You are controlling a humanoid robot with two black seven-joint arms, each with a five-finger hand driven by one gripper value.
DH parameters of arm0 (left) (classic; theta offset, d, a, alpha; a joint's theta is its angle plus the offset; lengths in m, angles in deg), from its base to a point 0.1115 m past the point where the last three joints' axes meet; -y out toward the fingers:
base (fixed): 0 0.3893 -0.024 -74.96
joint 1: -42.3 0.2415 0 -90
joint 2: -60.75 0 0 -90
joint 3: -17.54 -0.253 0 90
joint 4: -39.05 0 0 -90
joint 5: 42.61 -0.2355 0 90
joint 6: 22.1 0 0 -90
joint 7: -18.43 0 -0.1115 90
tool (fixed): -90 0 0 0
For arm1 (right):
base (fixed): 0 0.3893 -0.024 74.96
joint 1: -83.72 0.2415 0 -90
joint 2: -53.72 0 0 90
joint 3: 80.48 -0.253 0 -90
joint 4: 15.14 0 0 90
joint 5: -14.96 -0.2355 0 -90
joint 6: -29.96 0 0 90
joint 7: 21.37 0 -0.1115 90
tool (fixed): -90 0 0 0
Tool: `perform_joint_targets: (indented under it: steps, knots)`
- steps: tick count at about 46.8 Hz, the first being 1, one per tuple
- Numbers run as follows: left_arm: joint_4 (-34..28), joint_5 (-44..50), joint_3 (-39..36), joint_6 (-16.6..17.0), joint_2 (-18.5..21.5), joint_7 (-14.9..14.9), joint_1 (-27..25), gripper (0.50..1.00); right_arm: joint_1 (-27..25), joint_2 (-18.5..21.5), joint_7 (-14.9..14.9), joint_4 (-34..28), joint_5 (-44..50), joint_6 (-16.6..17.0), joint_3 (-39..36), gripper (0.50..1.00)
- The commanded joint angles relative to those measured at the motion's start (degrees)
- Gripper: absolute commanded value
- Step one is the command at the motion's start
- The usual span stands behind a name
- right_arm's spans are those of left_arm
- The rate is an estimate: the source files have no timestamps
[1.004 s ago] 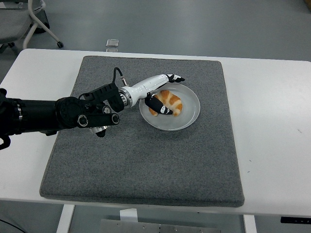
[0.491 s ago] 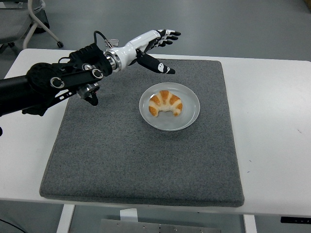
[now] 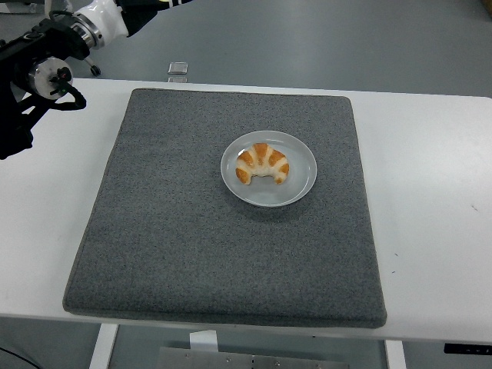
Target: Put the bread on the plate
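- Since the bread already lies on the plate, the task looks all but done, and the step in hand, as I judge it, is only getting the arm clear without disturbing anything.
- The table [image 3: 430,154] is white and carries a grey mat [image 3: 169,231] that covers most of its middle.
- The left arm [image 3: 31,77] shows at the far-left corner, above the table's edge and off the mat. The right arm is not in view.
- The left hand [image 3: 104,17] is cut by the top edge. Only its white base and a black finger part show, so I cannot tell whether it is wide or closed. It holds nothing that can be seen.
- The plate [image 3: 296,192] sits on the mat well away from the hand, nearer the robot and off to the hand's right.
- The bread [image 3: 263,163], a croissant, rests roughly in the middle of the plate. It is inside the rim and nothing touches it.
- A small clear object [image 3: 177,69] stands at the table's far edge, just beyond the mat, between the hand and the plate but nearer the hand. I cannot tell what it is.
- To do this step well:
  - keep the arm high and outside the mat's edge, so that no part sweeps back over the plate;
  - steer wide of the small object;
  - move slowly enough not to shake the table, since the bread is loose;
  - bring the arm to rest at the left side, leaving the plate in plain view.
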Motion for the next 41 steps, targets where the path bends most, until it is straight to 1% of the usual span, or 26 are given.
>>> perform_joint_targets:
  steps: [1,4,8,16,23,27,35,41]
  knots:
    - [3.98,3.06,0.75,-3.90,-0.08,0.01,1.99,0.988,0.01,0.00,0.01,0.12,0.01,-0.01,0.03,0.930]
    - [6.61,5.26,1.36,-6.45,-0.17,0.01,3.05,0.988,0.10,0.00,0.01,0.12,0.01,-0.01,0.03,0.930]
    - [9.60,6.94,1.54,-8.30,-1.40,0.01,4.45,0.988,0.01,0.00,0.01,0.12,0.01,-0.01,-0.06,0.930]
    - [13.92,8.61,2.77,-8.74,-5.00,0.01,6.74,0.988,0.01,0.00,0.01,0.12,0.01,-0.01,-0.06,0.930]
    - [13.92,9.57,6.19,-8.65,-6.15,-0.08,9.72,0.988,0.10,0.00,0.01,0.12,0.01,-0.18,-0.06,0.930]
    - [13.92,9.66,6.99,-8.65,-7.90,0.01,11.39,0.988,0.10,0.00,0.01,0.12,-0.08,-0.36,-0.06,0.930]
    - [13.66,9.66,7.34,-8.65,-8.78,0.18,13.86,0.988,0.10,0.00,0.01,0.03,-0.08,-0.53,-0.15,0.930]
    - [13.65,9.66,7.43,-8.74,-8.79,0.18,14.12,0.988,0.10,0.00,-0.08,-0.06,-0.08,-0.53,-0.15,0.930]
